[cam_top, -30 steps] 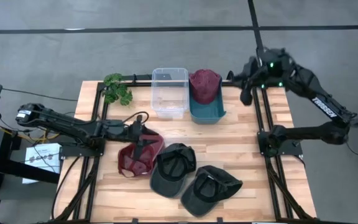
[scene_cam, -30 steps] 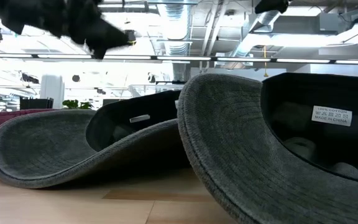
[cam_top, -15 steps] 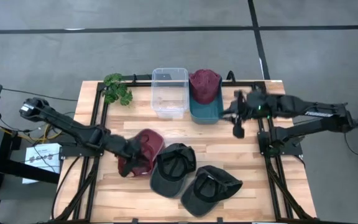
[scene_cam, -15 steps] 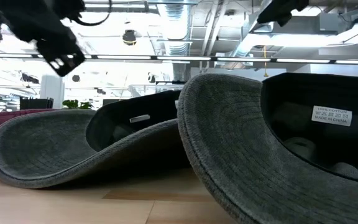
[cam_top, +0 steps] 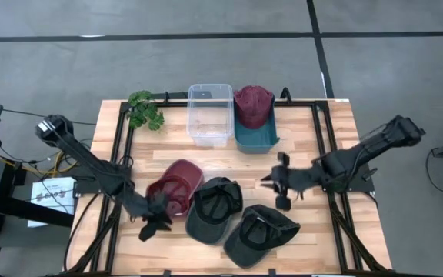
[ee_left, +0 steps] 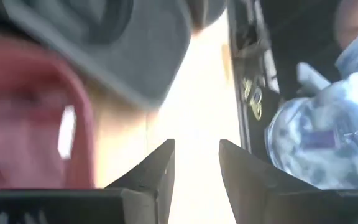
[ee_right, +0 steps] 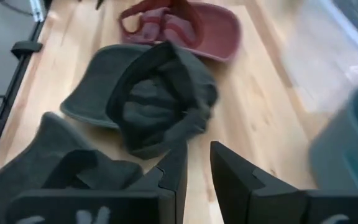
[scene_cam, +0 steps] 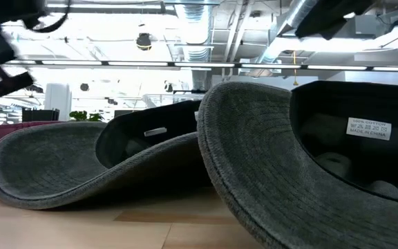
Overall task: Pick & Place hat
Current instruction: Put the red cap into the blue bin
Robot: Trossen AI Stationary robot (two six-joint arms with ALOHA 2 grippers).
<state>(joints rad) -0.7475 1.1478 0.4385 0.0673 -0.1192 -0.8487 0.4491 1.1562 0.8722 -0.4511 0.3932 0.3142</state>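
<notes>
On the table: we see a light wooden slatted table [cam_top: 337, 131] with black rails, carrying three loose caps and two bins.
Maroon cap: our soft maroon fabric cap [cam_top: 177, 190] lies upside down toward the front-left of the table, touching the nearer grey cap; it also shows in the right wrist view [ee_right: 185, 26].
Grey caps: a dark grey corduroy cap [cam_top: 214, 208] lies open side up near the front edge at mid-table, and a second dark grey cap [cam_top: 260, 233] lies just beside it toward the front-right, brims overlapping in the low view [scene_cam: 102, 162].
Bins: a clear plastic bin [cam_top: 211, 114] stands at the back edge, touching a teal plastic bin [cam_top: 256, 138] that holds another maroon cap [cam_top: 253, 106].
Plant: a small green leafy plant [cam_top: 144, 110] sits at the back-left corner.
Left gripper: our left gripper [cam_top: 154, 223] is low near the front-left edge, just beside the loose maroon cap, and our wrist view shows its fingers [ee_left: 160, 171] a narrow gap apart with nothing between them.
Right gripper: our right gripper [cam_top: 278, 187] hangs over the right half of the table, near the grey caps, fingers [ee_right: 229, 168] narrowly parted and gripping nothing.
</notes>
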